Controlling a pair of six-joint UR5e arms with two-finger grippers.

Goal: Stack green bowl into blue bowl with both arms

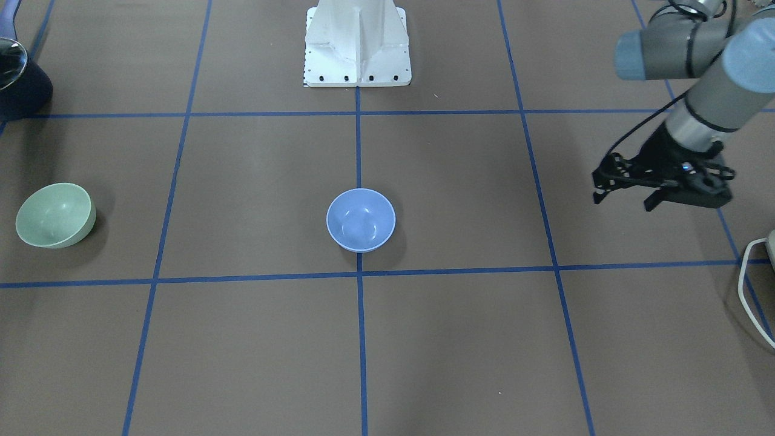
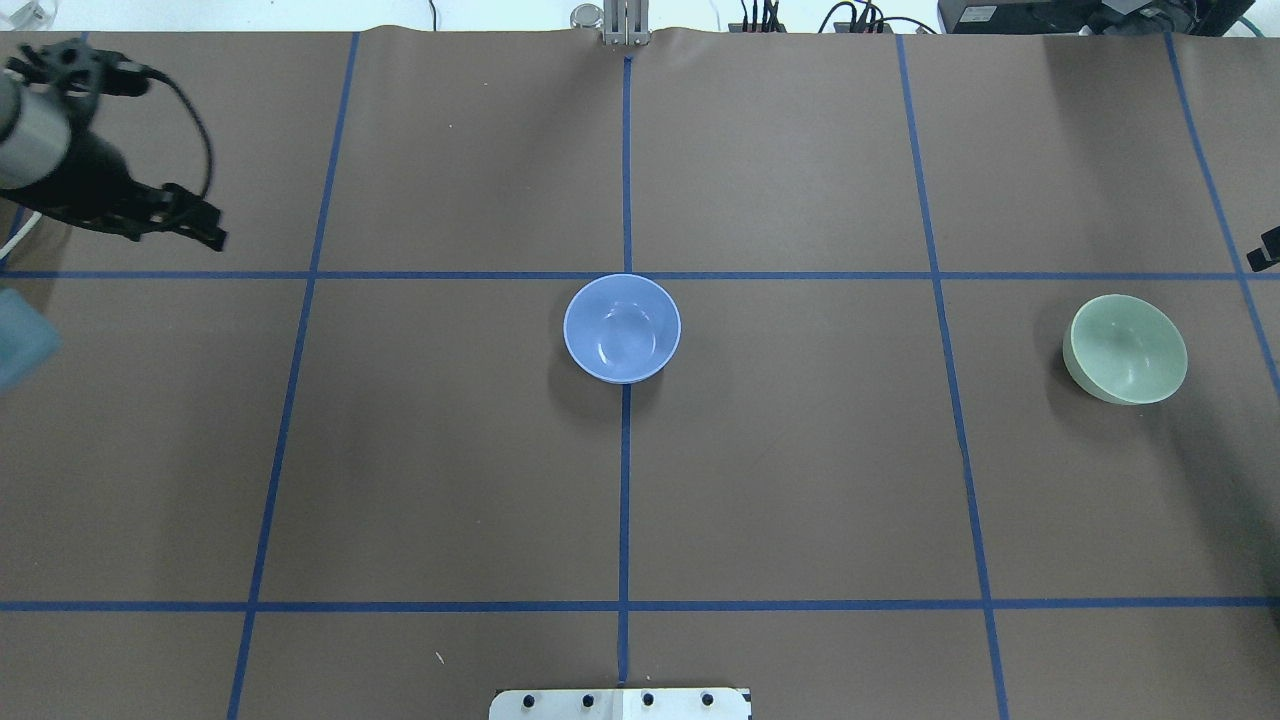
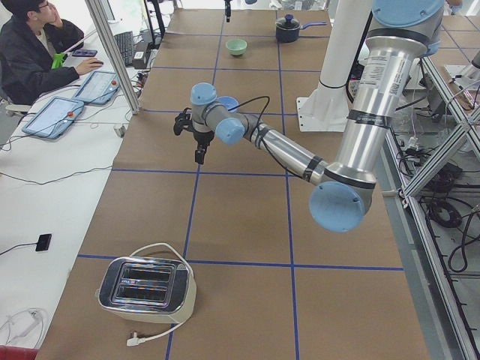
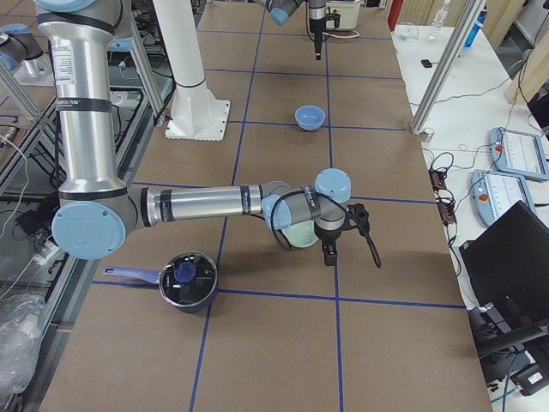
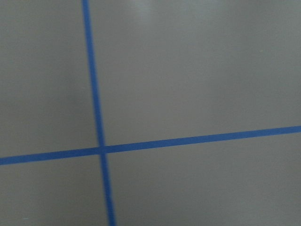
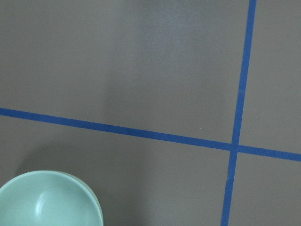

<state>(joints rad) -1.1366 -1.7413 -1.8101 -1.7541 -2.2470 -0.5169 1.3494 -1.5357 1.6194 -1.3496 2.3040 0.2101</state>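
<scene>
The green bowl (image 1: 54,215) stands upright near the table's end on my right side; it also shows in the overhead view (image 2: 1128,348) and at the bottom left of the right wrist view (image 6: 47,200). The blue bowl (image 1: 361,219) stands upright at the table's centre (image 2: 622,328). My left gripper (image 1: 652,203) hovers far from both bowls near my left end (image 2: 218,240); its fingers are open and empty. My right gripper (image 4: 329,254) hovers just past the green bowl, apart from it. Only a sliver of it shows at the overhead view's edge (image 2: 1262,252), but it is open.
A dark lidded pot (image 4: 189,281) sits near the robot's side of the green bowl. A toaster (image 3: 146,289) with a white cable stands at my left end. The white pedestal (image 1: 357,42) is at the robot's edge. An operator (image 3: 37,45) sits beside the table.
</scene>
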